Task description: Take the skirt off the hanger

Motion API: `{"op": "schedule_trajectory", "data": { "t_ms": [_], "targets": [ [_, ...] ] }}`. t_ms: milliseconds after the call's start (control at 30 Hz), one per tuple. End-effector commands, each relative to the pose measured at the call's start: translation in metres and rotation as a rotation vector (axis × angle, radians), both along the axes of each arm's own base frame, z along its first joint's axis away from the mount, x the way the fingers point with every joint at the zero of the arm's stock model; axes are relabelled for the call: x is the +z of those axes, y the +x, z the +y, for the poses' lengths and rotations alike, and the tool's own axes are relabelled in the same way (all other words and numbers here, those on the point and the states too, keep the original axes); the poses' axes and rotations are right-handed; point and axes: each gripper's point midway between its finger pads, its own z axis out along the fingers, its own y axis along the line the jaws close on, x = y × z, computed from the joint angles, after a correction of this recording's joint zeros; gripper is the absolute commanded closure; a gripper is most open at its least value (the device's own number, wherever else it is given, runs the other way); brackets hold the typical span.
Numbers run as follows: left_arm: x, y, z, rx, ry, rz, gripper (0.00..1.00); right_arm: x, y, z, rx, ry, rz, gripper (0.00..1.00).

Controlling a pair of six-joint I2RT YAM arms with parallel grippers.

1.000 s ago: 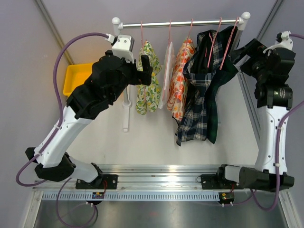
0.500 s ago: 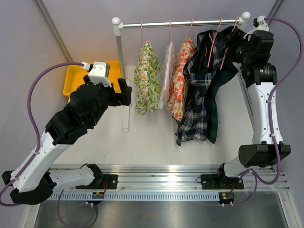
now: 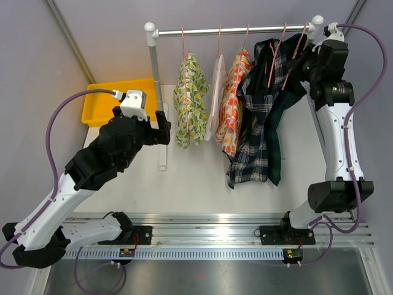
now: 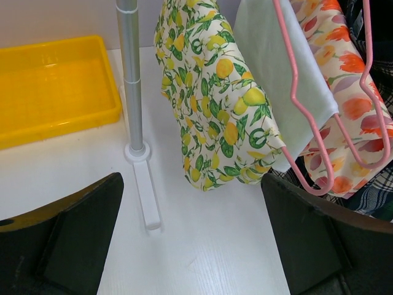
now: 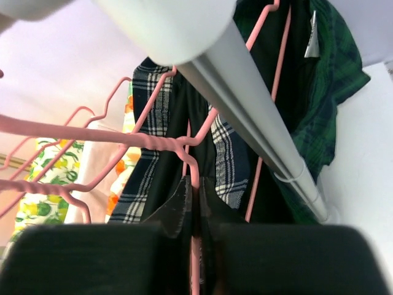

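Several garments hang on pink hangers from a silver rail (image 3: 245, 29) (image 5: 245, 98). At its right end hang a navy plaid skirt (image 3: 255, 141) (image 5: 150, 166) and a dark green plaid piece (image 3: 288, 92). My right gripper (image 3: 305, 54) (image 5: 194, 193) is up at the rail's right end, its jaws shut on the wire of a pink hanger (image 3: 295, 52) (image 5: 153, 142) just below its twisted neck. My left gripper (image 3: 166, 120) (image 4: 193, 246) stands open and empty over the table, left of a lemon-print garment (image 3: 189, 98) (image 4: 215, 104) and touching nothing.
A yellow tray (image 3: 113, 98) (image 4: 55, 86) sits at the back left. The rack's left post (image 3: 155, 67) (image 4: 130, 74) stands on a white foot (image 4: 146, 190) beside my left gripper. A white garment (image 4: 270, 67) and an orange tulip-print one (image 3: 233, 98) hang mid-rail.
My right gripper moved in and slightly down to the rail's end and closed on the pink hanger wire. My left arm drew back from the lemon-print garment, down and to the left, still open.
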Motion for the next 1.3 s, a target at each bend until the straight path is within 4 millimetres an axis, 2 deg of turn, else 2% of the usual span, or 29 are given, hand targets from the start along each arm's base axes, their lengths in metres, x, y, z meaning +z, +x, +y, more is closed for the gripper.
{"op": "schedule_trajectory", "data": {
  "t_ms": [0, 33, 100, 200, 233, 300, 333, 433, 600, 633, 700, 733, 800, 833, 867, 900, 933, 967, 1067, 1100, 1167, 1200, 1267],
  "targets": [
    [0.011, 0.000, -0.004, -0.008, -0.066, -0.031, 0.01, 0.006, -0.001, -0.003, -0.013, -0.028, -0.021, 1.00],
    [0.010, -0.001, -0.006, -0.016, -0.070, -0.027, 0.01, 0.007, -0.003, 0.008, 0.010, -0.030, -0.024, 1.00],
    [0.007, -0.001, -0.008, -0.021, -0.072, -0.021, 0.01, 0.013, -0.006, 0.009, 0.015, -0.043, -0.042, 1.00],
    [0.007, -0.001, -0.012, -0.038, -0.075, -0.016, 0.01, 0.036, -0.017, 0.007, 0.013, -0.061, -0.094, 1.00],
    [0.008, -0.001, -0.014, -0.045, -0.078, -0.015, 0.01, 0.055, -0.022, 0.007, 0.009, -0.064, -0.132, 1.00],
    [0.011, -0.001, -0.021, -0.071, -0.081, -0.009, 0.01, 0.068, -0.028, 0.006, 0.009, -0.070, -0.155, 1.00],
    [0.012, -0.001, -0.023, -0.079, -0.083, -0.005, 0.01, 0.084, -0.032, 0.007, 0.011, -0.070, -0.188, 1.00],
    [0.017, 0.003, -0.029, -0.085, -0.081, -0.003, 0.01, 0.108, -0.041, 0.007, 0.017, -0.070, -0.239, 1.00],
    [0.035, 0.003, -0.045, -0.131, -0.070, -0.020, 0.01, 0.123, -0.054, 0.008, 0.019, -0.066, -0.265, 1.00],
    [0.045, 0.003, -0.053, -0.151, -0.075, -0.031, 0.01, 0.121, -0.057, 0.008, 0.019, -0.063, -0.259, 1.00],
    [0.056, -0.005, -0.073, -0.231, -0.075, -0.047, 0.01, 0.120, -0.066, 0.007, 0.012, -0.058, -0.251, 1.00],
    [0.065, -0.013, -0.096, -0.304, -0.059, -0.062, 0.01, 0.115, -0.076, 0.006, 0.009, -0.054, -0.241, 1.00],
    [0.076, -0.024, -0.122, -0.384, -0.011, -0.095, 0.01, 0.111, -0.087, 0.005, -0.001, -0.052, -0.245, 1.00],
    [0.078, -0.040, -0.141, -0.443, 0.013, -0.100, 0.01, 0.105, -0.100, 0.003, -0.007, -0.050, -0.240, 1.00],
    [0.090, -0.041, -0.164, -0.471, 0.016, -0.116, 0.01, 0.104, -0.106, 0.003, -0.010, -0.050, -0.243, 1.00],
    [0.092, -0.047, -0.178, -0.501, 0.025, -0.119, 0.01, 0.103, -0.112, 0.002, -0.013, -0.050, -0.242, 1.00],
    [0.096, -0.062, -0.195, -0.563, 0.020, -0.125, 0.01, 0.103, -0.124, 0.000, -0.019, -0.051, -0.248, 1.00],
    [0.093, -0.065, -0.219, -0.594, 0.022, -0.119, 0.01, 0.100, -0.130, -0.002, -0.033, -0.052, -0.229, 1.00],
    [0.089, -0.089, -0.260, -0.688, -0.006, -0.125, 0.01, 0.102, -0.150, -0.005, -0.043, -0.059, -0.227, 1.00],
    [0.076, -0.092, -0.276, -0.704, 0.006, -0.108, 0.01, 0.103, -0.154, -0.010, -0.071, -0.066, -0.231, 1.00],
    [0.071, -0.106, -0.294, -0.744, -0.015, -0.101, 0.01, 0.108, -0.164, -0.014, -0.094, -0.071, -0.235, 1.00],
    [0.061, -0.109, -0.305, -0.751, -0.015, -0.079, 0.01, 0.111, -0.168, -0.015, -0.099, -0.070, -0.241, 1.00],
    [0.054, -0.121, -0.318, -0.782, -0.035, -0.071, 0.01, 0.116, -0.176, -0.016, -0.108, -0.058, -0.248, 1.00]
  ]
}}
